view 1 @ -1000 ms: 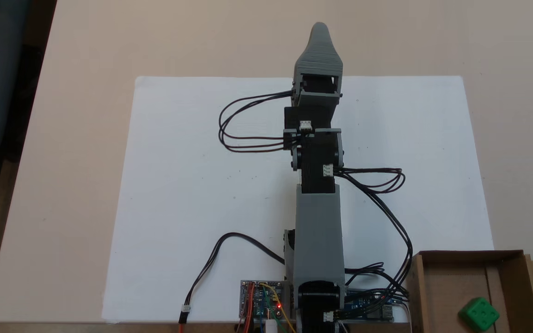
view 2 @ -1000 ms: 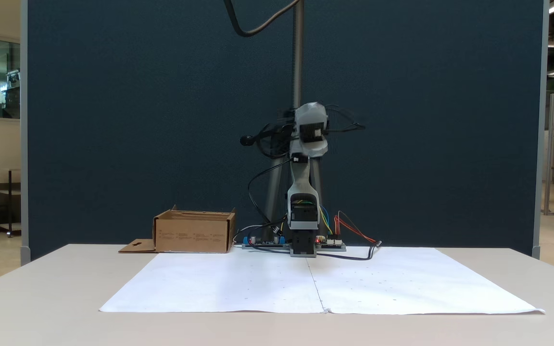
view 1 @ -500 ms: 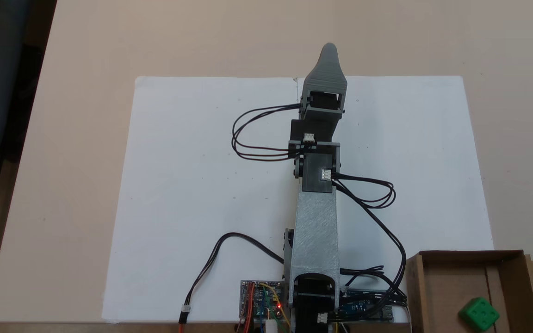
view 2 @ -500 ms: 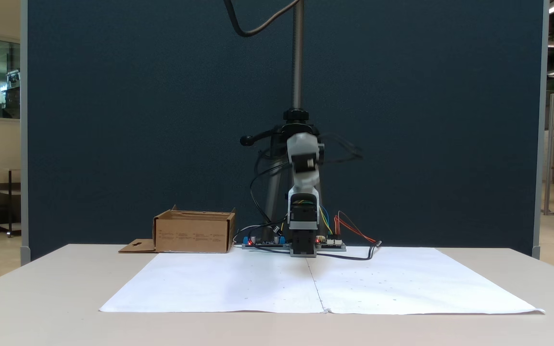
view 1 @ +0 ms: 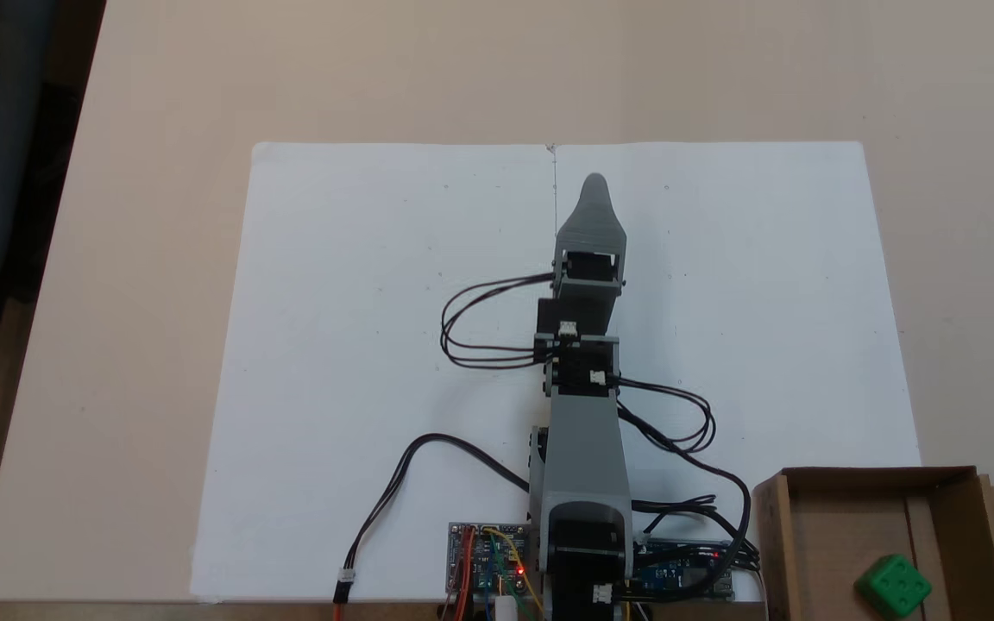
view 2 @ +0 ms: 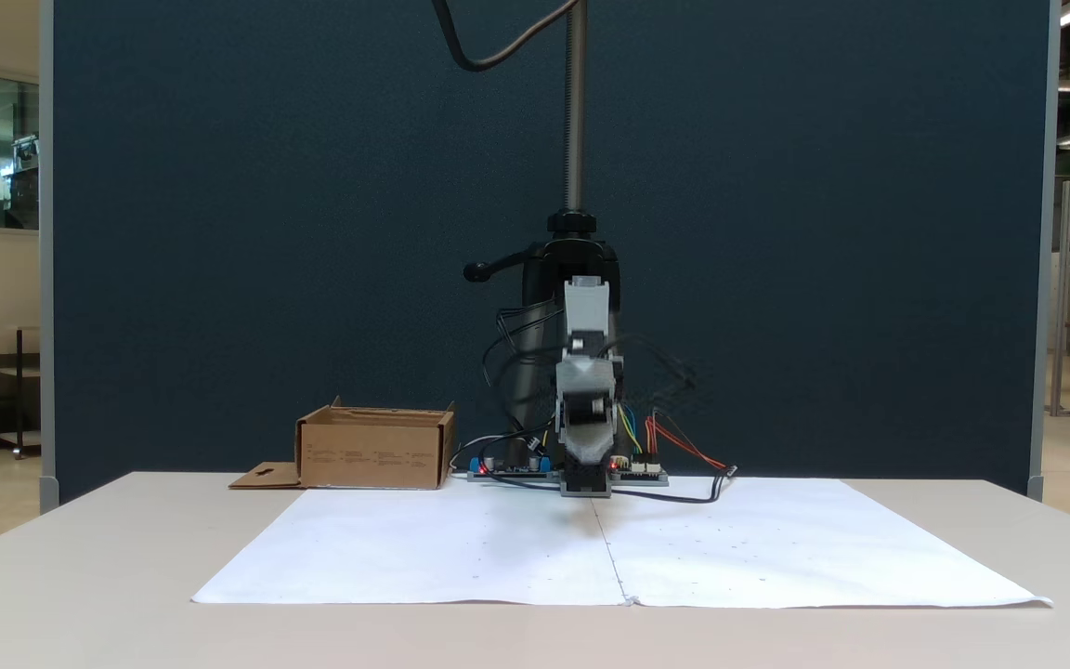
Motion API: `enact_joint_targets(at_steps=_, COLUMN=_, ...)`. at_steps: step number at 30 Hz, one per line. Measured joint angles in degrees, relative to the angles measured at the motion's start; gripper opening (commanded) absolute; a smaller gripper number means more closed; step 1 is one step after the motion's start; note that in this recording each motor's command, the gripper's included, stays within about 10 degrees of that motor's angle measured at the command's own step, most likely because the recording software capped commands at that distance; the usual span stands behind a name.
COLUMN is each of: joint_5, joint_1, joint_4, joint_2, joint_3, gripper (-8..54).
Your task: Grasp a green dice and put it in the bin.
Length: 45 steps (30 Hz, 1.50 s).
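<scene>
While the arm [view 1: 581,448] reaches straight out low over the white paper [view 1: 342,345], its fingers [view 1: 594,185] overlap, their state unreadable; the green dice [view 1: 894,586] lies well apart, inside the bin [view 1: 777,535].

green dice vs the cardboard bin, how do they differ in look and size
The green dice is a small bright green cube with rounded edges and dark pips; the bin is a far larger, plain brown, open-topped box with low walls and a slotted side flap. The dice lies inside the bin. Both are boxy.
</scene>
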Motion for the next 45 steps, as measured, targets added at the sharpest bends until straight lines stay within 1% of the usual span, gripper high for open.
enact_joint_targets(at_steps=10, joint_5=-0.09, joint_1=-1.14, joint_4=-17.05, joint_2=0.0, joint_3=11.51, gripper=43.2)
enact_joint_targets(at_steps=13, joint_5=-0.26, joint_1=-1.05, joint_4=-22.24, joint_2=0.0, joint_3=11.69, gripper=44.3)
enact_joint_targets(at_steps=29, joint_5=-0.44, joint_1=-0.88, joint_4=-50.01, joint_2=0.0, joint_3=11.78, gripper=44.3)
enact_joint_targets(at_steps=33, joint_5=-0.44, joint_1=-0.88, joint_4=-54.67, joint_2=0.0, joint_3=11.78, gripper=44.5)
enact_joint_targets(at_steps=45, joint_5=-0.44, joint_1=-0.88, joint_4=-54.84, joint_2=0.0, joint_3=11.69, gripper=44.6)
